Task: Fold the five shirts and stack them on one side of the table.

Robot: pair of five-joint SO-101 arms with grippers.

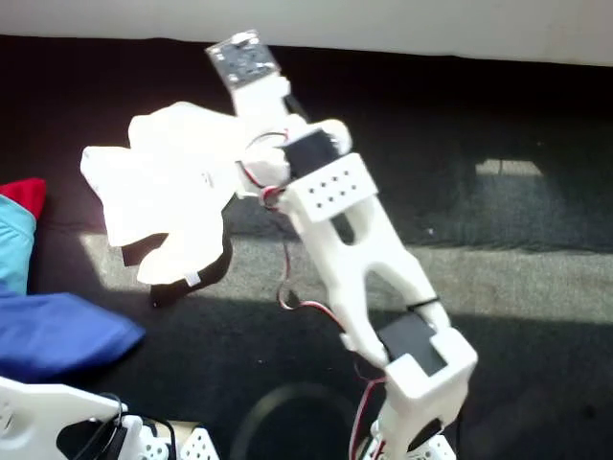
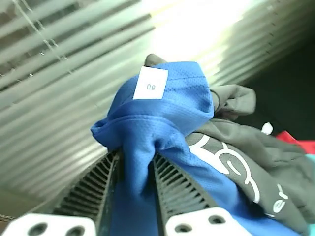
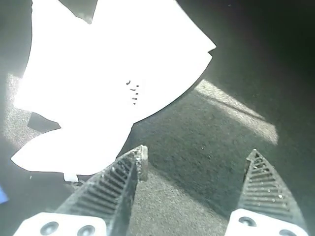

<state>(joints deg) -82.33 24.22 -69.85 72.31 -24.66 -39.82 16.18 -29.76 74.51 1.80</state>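
Left claw (image 2: 134, 162) pinching a bunched fold of blue shirt (image 2: 157, 123): mesh knit, small white tag showing. Grey shirt (image 2: 246, 162) with white lettering heaped against it. Right claw (image 3: 199, 157) spread wide, empty, over the dark felt-like table (image 3: 211, 128), just off the white shirt (image 3: 113, 83), which lies flat with an uneven outline. Early going, I judge: nothing neatly folded or stacked yet.

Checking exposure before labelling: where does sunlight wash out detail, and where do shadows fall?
High view: sun blows out the white shirt, a lit band crosses the table, shadow either side. Right wrist view: the same shirt glares. Left wrist view: glare on the blinds behind the blue shirt.
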